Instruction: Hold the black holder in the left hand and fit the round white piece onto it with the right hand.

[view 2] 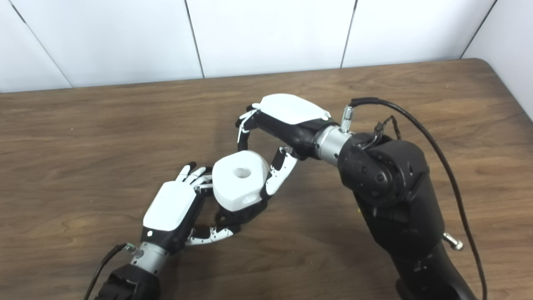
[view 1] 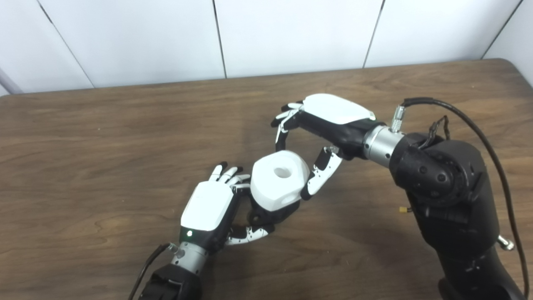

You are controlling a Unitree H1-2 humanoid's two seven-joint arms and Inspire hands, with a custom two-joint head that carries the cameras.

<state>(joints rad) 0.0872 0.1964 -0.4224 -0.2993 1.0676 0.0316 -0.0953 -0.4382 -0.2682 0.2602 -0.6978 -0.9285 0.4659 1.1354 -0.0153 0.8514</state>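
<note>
The round white piece (view 1: 280, 179), faceted with a hole in its top, sits on the black holder (view 1: 272, 213), of which only the lower part shows beneath it. My left hand (view 1: 210, 206) is shut on the holder from the left, its thumb curling under the front. My right hand (view 1: 316, 125) reaches in from the right and arches over the white piece. Its thumb (view 1: 318, 177) lies against the piece's right side and its fingertips (view 1: 281, 143) meet the far edge. In the right eye view the white piece (view 2: 240, 179) stands between both hands the same way.
The brown wooden table (view 1: 104, 146) carries nothing else in view. My right forearm (view 1: 445, 191) with its black cable fills the right foreground. A white panelled wall (view 1: 266, 37) runs along the table's far edge.
</note>
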